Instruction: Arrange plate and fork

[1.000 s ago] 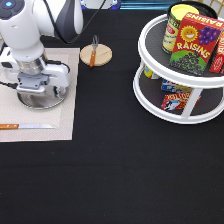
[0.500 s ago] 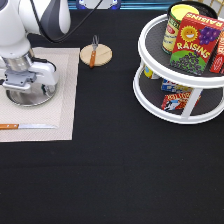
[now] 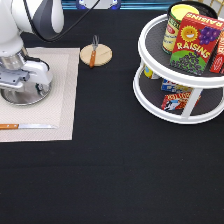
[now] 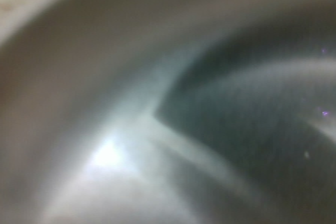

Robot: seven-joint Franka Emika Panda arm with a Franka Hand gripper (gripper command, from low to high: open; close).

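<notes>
Plate lies flat on the beige placemat, beneath the tool, which sits low over it; the plate's centre is covered by the hand, only the near rim showing. Whether the tool is wide, narrow or gripping cannot be told from the exterior view. Wrist view is filled by blurred shiny metal, consistent with the plate's surface seen very close.

Fork rests on the wooden coaster, beyond the placemat's far right corner, well apart from the plate. Knife lies on the placemat, nearer the camera than the plate. Tiered white rack with raisin box and cans stands well to the right of the placemat, across the black tabletop.

Handling judgement: plate appears rigid, thin and light, with a smooth slippery finish; not fragile. Raised rim is the only practical hold, pinched across its edge. Fork looks light and stiff; the wooden handle offers the better grip
</notes>
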